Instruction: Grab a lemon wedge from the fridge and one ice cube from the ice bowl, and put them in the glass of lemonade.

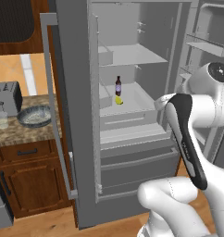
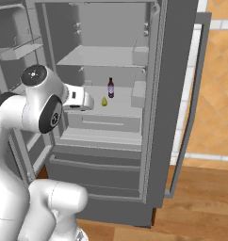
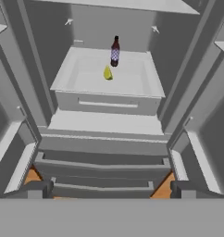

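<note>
Lemon wedge (image 3: 107,73) (tiny, yellow-green)

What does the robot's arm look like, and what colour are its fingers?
The arm is fat, rounded and glossy white, with dark round caps at the joints and a long black strip down one link. The gripper has two small dark grey finger tips.

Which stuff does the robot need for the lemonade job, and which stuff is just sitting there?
Needed for the job:
- lemon wedge, on the fridge shelf
- fridge, doors open
- ice bowl, on the counter
- glass of lemonade, beside the bowl

Just sitting there:
- dark bottle, behind the wedge
- toaster
- wooden cabinet under the counter
</note>
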Motion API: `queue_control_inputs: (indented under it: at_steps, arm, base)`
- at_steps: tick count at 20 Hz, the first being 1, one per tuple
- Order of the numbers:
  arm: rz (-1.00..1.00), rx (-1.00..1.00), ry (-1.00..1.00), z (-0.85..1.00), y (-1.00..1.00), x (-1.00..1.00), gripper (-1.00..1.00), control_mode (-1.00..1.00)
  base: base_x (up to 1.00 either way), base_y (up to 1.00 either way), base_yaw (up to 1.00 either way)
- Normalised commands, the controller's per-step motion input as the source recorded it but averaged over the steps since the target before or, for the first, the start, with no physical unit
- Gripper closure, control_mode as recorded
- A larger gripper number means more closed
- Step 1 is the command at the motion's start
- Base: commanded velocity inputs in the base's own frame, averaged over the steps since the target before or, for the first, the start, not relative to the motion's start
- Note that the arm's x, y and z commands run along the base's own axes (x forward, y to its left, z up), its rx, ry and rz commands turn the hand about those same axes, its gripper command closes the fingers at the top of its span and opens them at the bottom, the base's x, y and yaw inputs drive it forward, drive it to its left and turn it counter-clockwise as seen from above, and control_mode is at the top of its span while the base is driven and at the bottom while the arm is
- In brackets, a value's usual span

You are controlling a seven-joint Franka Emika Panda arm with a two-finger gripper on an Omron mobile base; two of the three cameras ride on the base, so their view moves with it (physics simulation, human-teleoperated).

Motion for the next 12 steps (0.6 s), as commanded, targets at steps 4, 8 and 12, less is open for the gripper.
queue_control_inputs:
  at_steps: [4, 8, 12]
  arm:
    - [-0.11, 0.0, -0.07, 0.1, 0.09, -0.15, -1.0, -1.0]
    - [-0.04, 0.0, 0.0, 0.01, 0.06, -0.01, -1.0, -1.0]
    - [0.0, 0.0, 0.0, 0.0, 0.0, 0.0, -1.0, -1.0]
  base:
    - [0.0, 0.0, 0.0]
    - [0.0, 0.0, 0.0]
    - [0.0, 0.0, 0.0]
